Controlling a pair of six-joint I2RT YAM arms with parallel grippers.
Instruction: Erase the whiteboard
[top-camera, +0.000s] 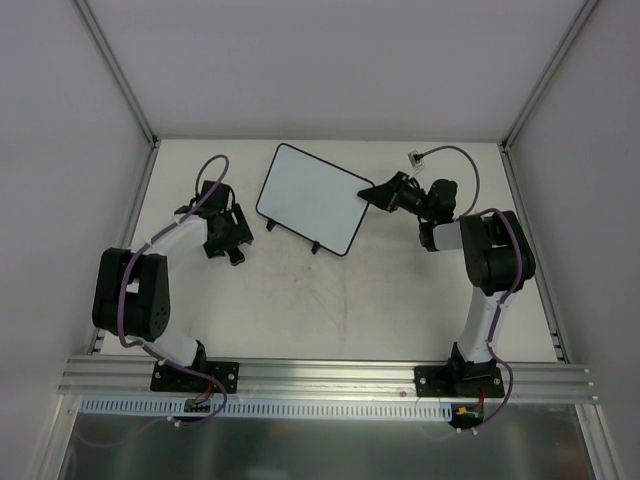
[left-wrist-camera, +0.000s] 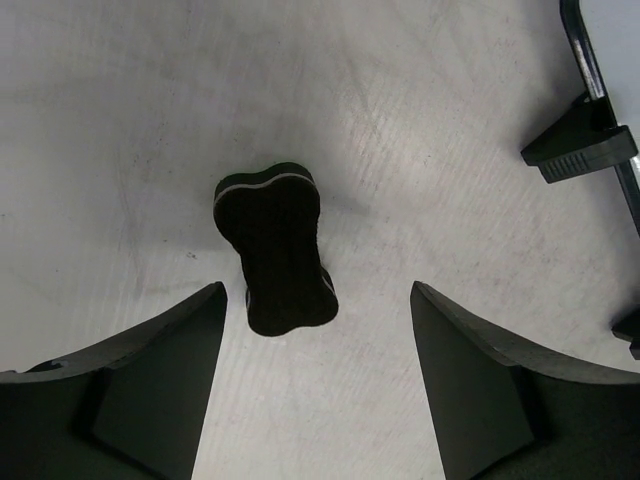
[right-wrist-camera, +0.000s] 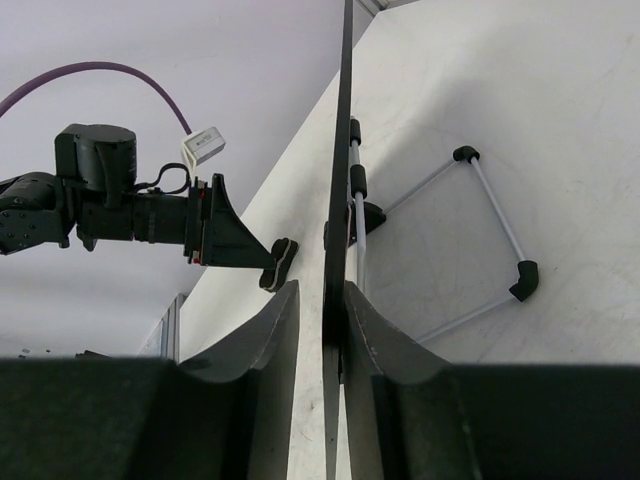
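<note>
Whiteboard (top-camera: 313, 198): white face, thin black frame, black feet. Eraser (left-wrist-camera: 277, 247): black, with one thin pale grey stripe round its edge. Table (top-camera: 330, 300): off-white, with faint grey scuffs and fine streaks. Left arm (top-camera: 135, 285) and right arm (top-camera: 497, 250): black joints, white links, purple cable (right-wrist-camera: 100, 66). Rear stand (right-wrist-camera: 495, 200): pale grey rods, black corner joints. Front rail (top-camera: 330, 375): bare silver metal.

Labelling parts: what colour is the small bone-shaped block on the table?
Bone-shaped block: black, thin pale stripe; left wrist view.
</note>
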